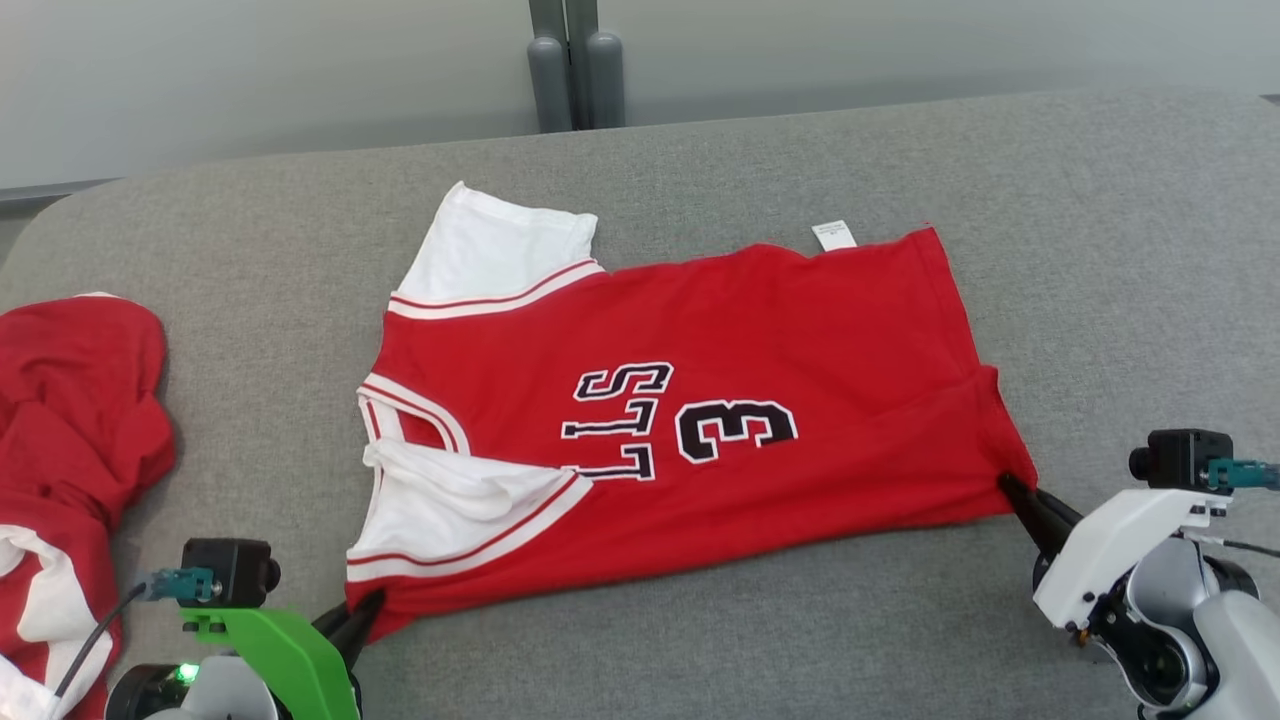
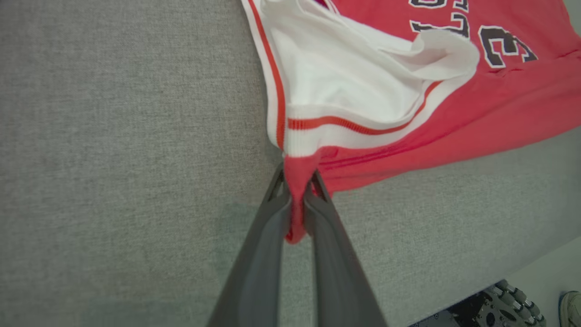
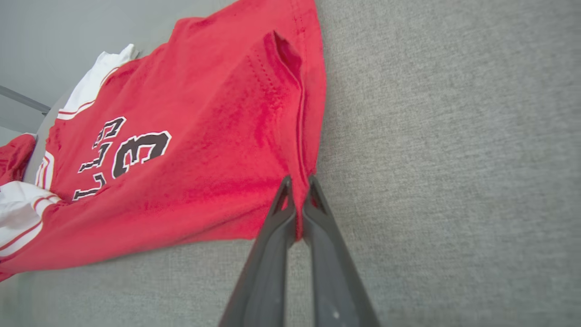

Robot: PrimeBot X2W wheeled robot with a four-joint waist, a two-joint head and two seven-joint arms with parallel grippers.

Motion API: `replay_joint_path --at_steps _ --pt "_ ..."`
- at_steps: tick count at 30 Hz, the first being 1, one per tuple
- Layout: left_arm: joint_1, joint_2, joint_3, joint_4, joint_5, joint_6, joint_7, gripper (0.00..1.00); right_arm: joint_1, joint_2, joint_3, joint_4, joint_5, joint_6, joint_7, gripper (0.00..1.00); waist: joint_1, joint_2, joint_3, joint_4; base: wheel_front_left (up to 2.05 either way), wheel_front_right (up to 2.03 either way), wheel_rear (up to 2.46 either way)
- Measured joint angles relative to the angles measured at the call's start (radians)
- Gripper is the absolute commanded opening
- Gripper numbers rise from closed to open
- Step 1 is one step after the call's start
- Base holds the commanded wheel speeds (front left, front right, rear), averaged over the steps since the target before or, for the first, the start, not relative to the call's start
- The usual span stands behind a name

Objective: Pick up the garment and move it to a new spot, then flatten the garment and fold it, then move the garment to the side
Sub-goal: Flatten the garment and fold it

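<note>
Left wrist view: garment (image 2: 476, 118) corner partly hidden inside end effector (image 2: 297, 175)

From the head, we look forward and down from well above onto the grey woven-fabric table top (image 1: 800, 620), far enough back to take in the whole red cloth jersey with white sleeves (image 1: 800, 330). Our left wrist camera sits close behind the left gripper (image 2: 297, 175), facing along its length at the jersey's sleeve-side corner. Our right wrist camera looks along the right gripper (image 3: 299, 181) at the hem corner (equally near). All three views share the black white-edged numeral 3 (image 1: 735, 430).
</note>
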Motion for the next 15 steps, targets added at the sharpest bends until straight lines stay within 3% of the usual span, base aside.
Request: replay_joint_path --at_steps 9,15 --pt "0.124 0.086 -0.004 -0.195 -0.029 0.085 0.03 0.0 0.186 0.004 -0.082 -0.165 -0.002 0.0 0.109 0.0 0.0 0.0 -0.011 -0.014 0.0 0.0 0.0" --pt "0.174 0.11 -0.012 -0.25 -0.047 0.115 0.046 0.0 0.256 0.032 -0.134 -0.249 -0.022 0.0 0.181 0.0 0.0 0.0 -0.017 -0.022 0.0 0.0 0.0"
